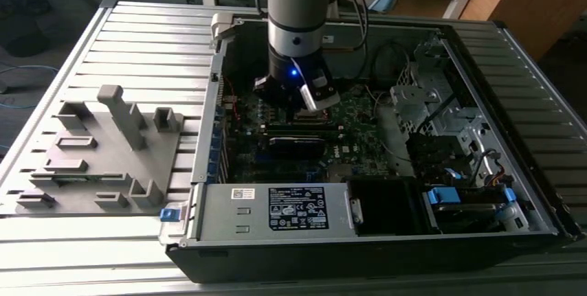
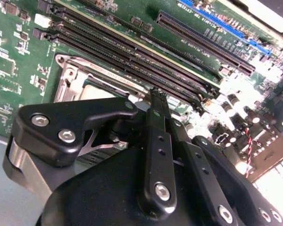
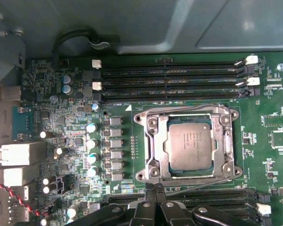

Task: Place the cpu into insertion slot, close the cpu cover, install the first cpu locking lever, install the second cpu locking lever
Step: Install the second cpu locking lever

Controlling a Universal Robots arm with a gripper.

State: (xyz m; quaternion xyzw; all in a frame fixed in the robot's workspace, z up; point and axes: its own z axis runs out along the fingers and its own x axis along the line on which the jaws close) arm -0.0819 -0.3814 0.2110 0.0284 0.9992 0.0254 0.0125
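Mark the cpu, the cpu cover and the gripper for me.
cpu (image 3: pixel 189 145): first wrist view, middle of its grey metal face.
cpu cover (image 3: pixel 226 141): first wrist view, one side bar of the silvery frame.
gripper (image 3: pixel 154 187): first wrist view, between the black fingertips.

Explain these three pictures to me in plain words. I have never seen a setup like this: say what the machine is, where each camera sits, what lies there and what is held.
The machine is a robot arm reaching down into an open computer case that lies on its side on a ribbed metal table. The exterior view comes from a camera off the arm. Both wrist views come from cameras riding near the arm's end, looking down at the green motherboard.

At the arm's tip is the gripper, black fingers that look closed together with nothing between them.

In the first wrist view, the silvery square chip is the cpu. It already sits in the insertion slot, and the cpu cover, a thin metal frame, lies around it. The long black strips nearby are memory slots.

On the exterior view's left stands a grey holder tray.
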